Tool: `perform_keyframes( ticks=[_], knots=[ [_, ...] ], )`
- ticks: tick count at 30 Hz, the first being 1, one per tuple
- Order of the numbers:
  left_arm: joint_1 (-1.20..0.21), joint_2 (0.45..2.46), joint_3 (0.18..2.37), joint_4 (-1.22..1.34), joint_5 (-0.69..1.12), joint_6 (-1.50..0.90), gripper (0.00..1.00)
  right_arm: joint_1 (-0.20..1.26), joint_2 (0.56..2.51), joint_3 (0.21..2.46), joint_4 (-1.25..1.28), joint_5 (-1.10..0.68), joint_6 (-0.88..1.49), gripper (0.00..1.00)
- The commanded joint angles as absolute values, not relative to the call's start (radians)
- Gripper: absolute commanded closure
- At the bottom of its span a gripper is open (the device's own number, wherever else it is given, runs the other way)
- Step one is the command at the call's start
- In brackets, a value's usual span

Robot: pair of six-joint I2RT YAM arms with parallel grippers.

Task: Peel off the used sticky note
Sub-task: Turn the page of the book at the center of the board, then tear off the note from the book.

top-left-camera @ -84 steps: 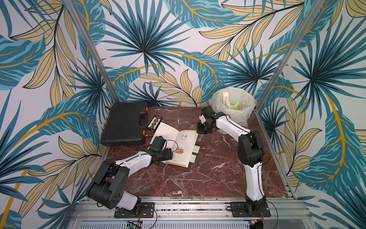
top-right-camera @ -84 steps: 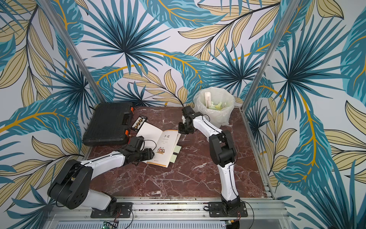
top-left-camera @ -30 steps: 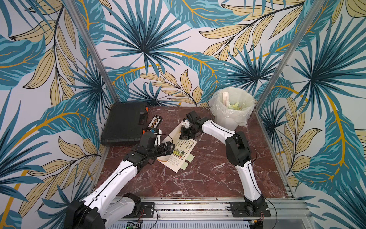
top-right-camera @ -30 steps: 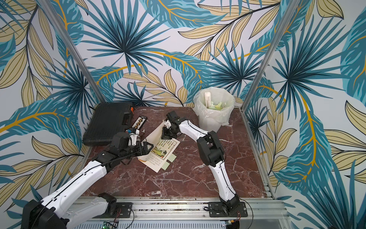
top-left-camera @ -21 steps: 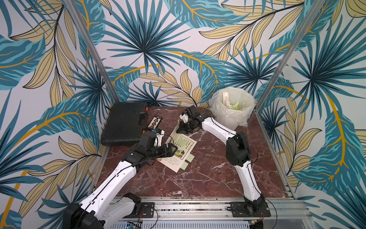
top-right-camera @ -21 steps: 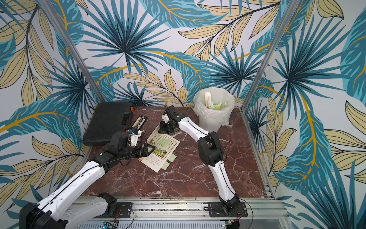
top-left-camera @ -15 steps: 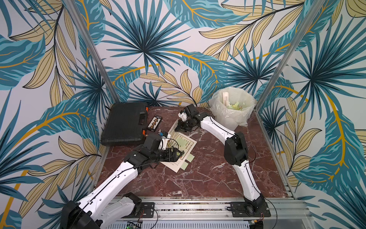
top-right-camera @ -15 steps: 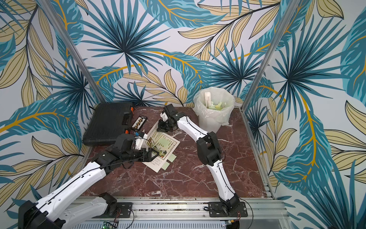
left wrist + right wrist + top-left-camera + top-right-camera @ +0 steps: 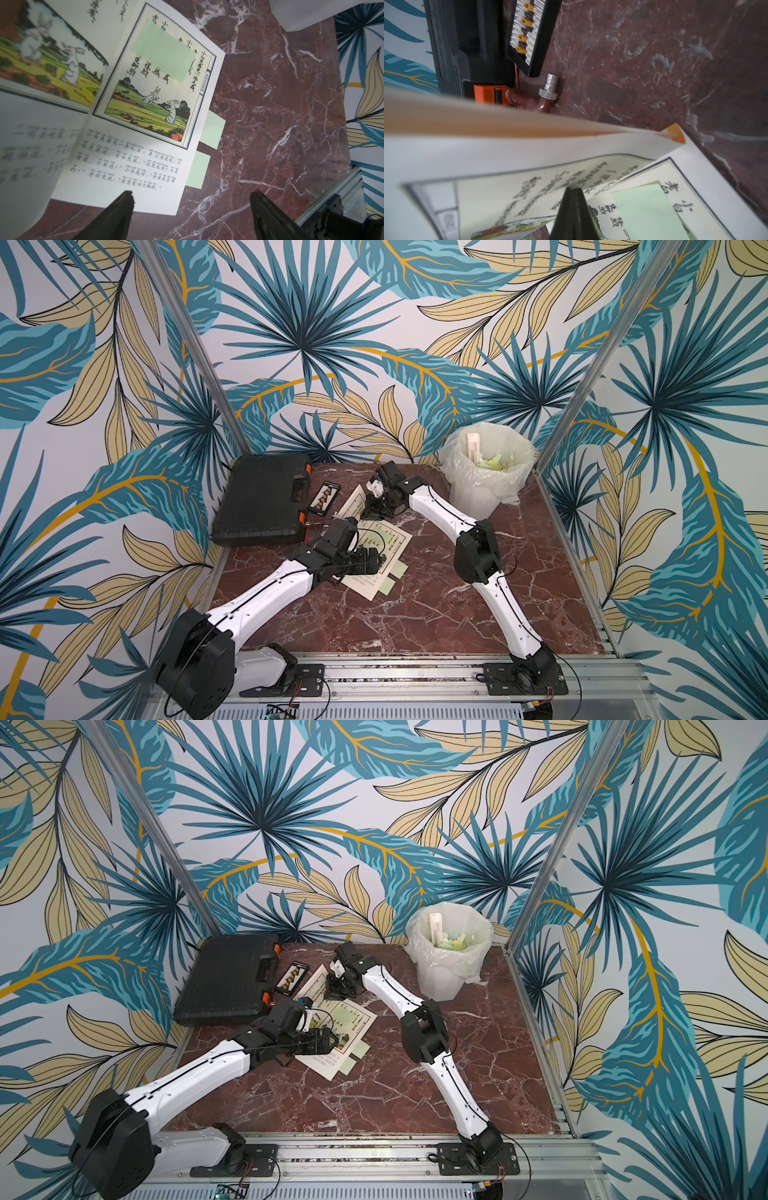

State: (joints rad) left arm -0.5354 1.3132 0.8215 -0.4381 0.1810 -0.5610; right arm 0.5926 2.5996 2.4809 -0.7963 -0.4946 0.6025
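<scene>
Your left gripper (image 9: 191, 195) has its jaws wide apart with nothing between them. It is held low over the near edge of the open picture book (image 9: 133, 162). Your right gripper (image 9: 574, 193) has its jaws pressed together, tips against a lifted page at the book's far end. You cannot tell whether any paper is pinched between them.

The sticky note (image 9: 164, 52) is pale green and stuck flat on the page that lies open, covering some printed columns of characters above the drawing of two rabbits. Neither gripper touches it. In the right wrist view it sits just beside the closed tips (image 9: 645, 212).

Two more green notes (image 9: 214, 128) (image 9: 197, 169) poke out from under the book's outer edge onto the red marble tabletop (image 9: 415, 614). In both top views the book (image 9: 392, 545) (image 9: 357, 1023) lies between your two arms.

Toward the back on your left arm's side sits a black case (image 9: 262, 497) with orange latches. A small tray of connectors (image 9: 323, 498) lies just beside it, and a metal fitting (image 9: 549, 87) is near the case's latch. A plastic-lined bin (image 9: 473, 497) holding paper scraps stands in the back corner on your right arm's side, apart from the book.
</scene>
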Motion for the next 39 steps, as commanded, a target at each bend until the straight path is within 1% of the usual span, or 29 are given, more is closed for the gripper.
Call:
perform_keyframes(
  ticks=[1,4,7,13,17,18,20,23,26,29,32,39],
  knots=[
    [-0.535,1.417,0.854,-0.342,0.125,-0.530,0.09,0.598,2.642,2.534,-0.852,-0.493,0.607,1.00],
    [-0.497,1.518,0.849,-0.251,0.113,-0.536,0.09,0.598,2.651,2.536,-0.860,-0.489,0.598,1.00],
    [-0.445,1.575,0.849,-0.213,0.118,-0.537,0.10,0.597,2.655,2.536,-0.877,-0.484,0.584,1.00],
    [-0.405,1.538,0.821,-0.163,0.106,-0.533,0.11,0.597,2.656,2.534,-0.919,-0.462,0.545,1.00],
    [-0.384,1.506,0.780,-0.115,0.087,-0.559,0.11,0.597,2.637,2.531,-0.963,-0.400,0.512,1.00],
    [-0.376,1.504,0.764,-0.089,0.096,-0.570,0.12,0.598,2.627,2.528,-0.973,-0.384,0.502,0.98],
    [-0.359,1.507,0.727,-0.032,0.127,-0.595,0.13,0.597,2.602,2.505,-0.989,-0.352,0.487,0.89],
    [-0.338,1.515,0.678,0.040,0.153,-0.632,0.13,0.594,2.541,2.414,-0.970,-0.326,0.484,0.79],
    [-0.322,1.527,0.649,0.080,0.147,-0.668,0.13,0.588,2.442,2.223,-0.834,-0.328,0.530,0.69],
    [-0.318,1.531,0.635,0.091,0.129,-0.691,0.13,0.580,2.350,2.037,-0.679,-0.336,0.597,0.62],
    [-0.312,1.524,0.620,0.108,0.117,-0.710,0.13,0.577,2.306,1.930,-0.582,-0.375,0.666,0.57],
    [-0.286,1.543,0.602,0.154,0.156,-0.740,0.13,0.565,2.271,1.724,-0.239,-0.476,0.925,0.55]
  ],
)
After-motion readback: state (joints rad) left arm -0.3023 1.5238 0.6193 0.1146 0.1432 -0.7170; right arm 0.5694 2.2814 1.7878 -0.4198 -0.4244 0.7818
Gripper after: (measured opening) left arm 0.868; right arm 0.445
